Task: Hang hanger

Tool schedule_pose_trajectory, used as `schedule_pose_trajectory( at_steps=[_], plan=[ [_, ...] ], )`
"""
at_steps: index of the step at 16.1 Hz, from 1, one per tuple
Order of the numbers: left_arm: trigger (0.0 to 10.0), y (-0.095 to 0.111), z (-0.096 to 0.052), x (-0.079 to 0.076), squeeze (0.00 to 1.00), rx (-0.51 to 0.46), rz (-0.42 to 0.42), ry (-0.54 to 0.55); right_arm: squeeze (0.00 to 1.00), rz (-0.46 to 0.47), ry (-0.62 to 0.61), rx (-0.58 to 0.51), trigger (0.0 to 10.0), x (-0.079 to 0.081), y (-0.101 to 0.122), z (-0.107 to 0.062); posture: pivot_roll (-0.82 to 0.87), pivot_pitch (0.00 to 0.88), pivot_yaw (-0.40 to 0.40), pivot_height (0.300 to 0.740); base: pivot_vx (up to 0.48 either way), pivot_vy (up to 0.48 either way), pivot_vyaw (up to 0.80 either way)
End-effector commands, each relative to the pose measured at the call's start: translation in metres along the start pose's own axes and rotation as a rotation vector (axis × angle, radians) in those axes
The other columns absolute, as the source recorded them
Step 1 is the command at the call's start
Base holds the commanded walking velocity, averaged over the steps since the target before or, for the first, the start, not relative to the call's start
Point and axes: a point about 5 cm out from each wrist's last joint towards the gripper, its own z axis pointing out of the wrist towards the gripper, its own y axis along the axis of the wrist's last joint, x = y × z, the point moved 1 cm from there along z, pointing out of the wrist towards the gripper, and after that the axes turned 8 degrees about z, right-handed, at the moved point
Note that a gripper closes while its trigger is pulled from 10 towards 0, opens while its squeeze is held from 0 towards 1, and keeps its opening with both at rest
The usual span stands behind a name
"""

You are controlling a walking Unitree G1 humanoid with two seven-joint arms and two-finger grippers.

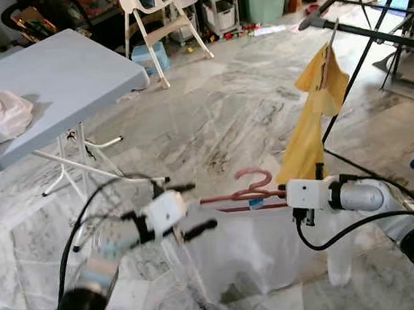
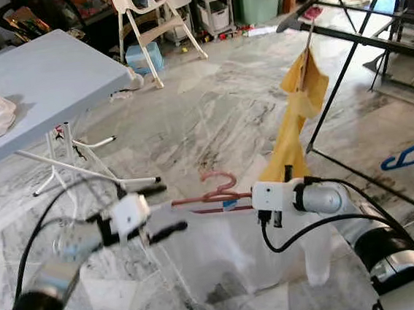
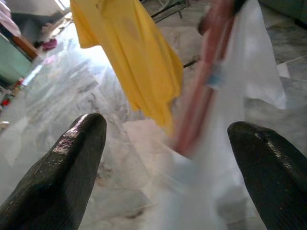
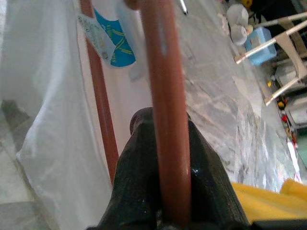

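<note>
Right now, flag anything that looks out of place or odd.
A blue hanger lies on the marble floor near the drying rack instead of hanging. The right claw holds the pink hanger with its white garment sideways, the garment sagging toward the floor.

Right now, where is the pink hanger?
The pink hanger is low in the middle of the head views, carrying a white garment, gripped by the right gripper, just below the hanging yellow shirt.
</note>
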Motion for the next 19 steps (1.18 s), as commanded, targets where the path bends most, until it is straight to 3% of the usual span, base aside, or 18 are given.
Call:
schedule_pose_trajectory(
  at_steps=[1, 3, 5, 7, 9, 10, 11, 13, 14, 15, 19],
  plan=[
    [10.0, -0.007, -0.006, 0.004, 0.00, 0.028, 0.001, 0.011, 0.00, -0.035, -0.024, -0.076, 10.0, -0.013, 0.017, -0.003, -0.18, 0.066, 0.144, 0.740, 0.000, 0.000, 0.00],
    [10.0, -0.009, -0.008, 0.011, 0.00, 0.042, -0.012, 0.017, 0.00, -0.053, -0.013, -0.102, 10.0, -0.014, 0.022, -0.006, -0.17, 0.038, 0.127, 0.740, 0.000, 0.000, 0.00],
    [10.0, -0.020, -0.010, 0.003, 0.00, 0.090, -0.064, -0.067, 0.00, -0.045, -0.027, -0.108, 10.0, -0.016, 0.020, -0.007, -0.16, 0.020, 0.123, 0.740, 0.000, 0.000, 0.00],
    [10.0, -0.019, -0.009, -0.003, 0.00, 0.067, -0.113, -0.121, 0.00, -0.041, -0.040, -0.106, 10.0, -0.020, 0.021, -0.007, -0.16, 0.019, 0.119, 0.740, 0.000, 0.000, 0.00],
    [9.6, -0.017, -0.005, -0.003, 0.00, 0.060, -0.096, -0.126, 0.00, -0.041, -0.042, -0.110, 10.0, -0.022, 0.024, -0.006, -0.16, 0.023, 0.124, 0.740, 0.000, 0.000, 0.00],
    [6.5, -0.016, -0.003, -0.002, 0.00, 0.049, -0.100, -0.120, 0.00, -0.040, -0.043, -0.116, 10.0, -0.022, 0.025, -0.005, -0.16, 0.023, 0.126, 0.740, 0.000, 0.000, 0.00],
    [0.0, -0.012, 0.001, 0.001, 0.00, 0.021, -0.106, -0.110, 0.00, -0.037, -0.042, -0.123, 10.0, -0.019, 0.027, -0.002, -0.16, 0.024, 0.133, 0.740, 0.000, 0.000, 0.00],
    [0.0, -0.005, 0.005, 0.006, 0.00, -0.012, -0.105, -0.101, 0.00, -0.032, -0.038, -0.130, 10.0, -0.015, 0.028, 0.001, -0.16, 0.020, 0.135, 0.740, 0.000, 0.000, 0.00],
    [1.3, -0.001, 0.008, 0.011, 0.00, -0.027, -0.110, -0.092, 0.00, -0.025, -0.033, -0.136, 10.0, -0.011, 0.028, 0.003, -0.16, 0.017, 0.133, 0.740, 0.000, 0.000, 0.00],
    [0.0, 0.002, 0.010, 0.014, 0.00, -0.036, -0.113, -0.092, 0.00, -0.021, -0.029, -0.138, 10.0, -0.009, 0.029, 0.005, -0.16, 0.015, 0.133, 0.740, 0.000, 0.000, 0.00],
    [0.0, 0.000, 0.008, 0.009, 0.00, -0.039, -0.127, -0.145, 0.00, -0.019, -0.029, -0.140, 10.0, -0.009, 0.029, 0.007, -0.16, 0.015, 0.133, 0.740, 0.000, 0.000, 0.00]
  ],
)
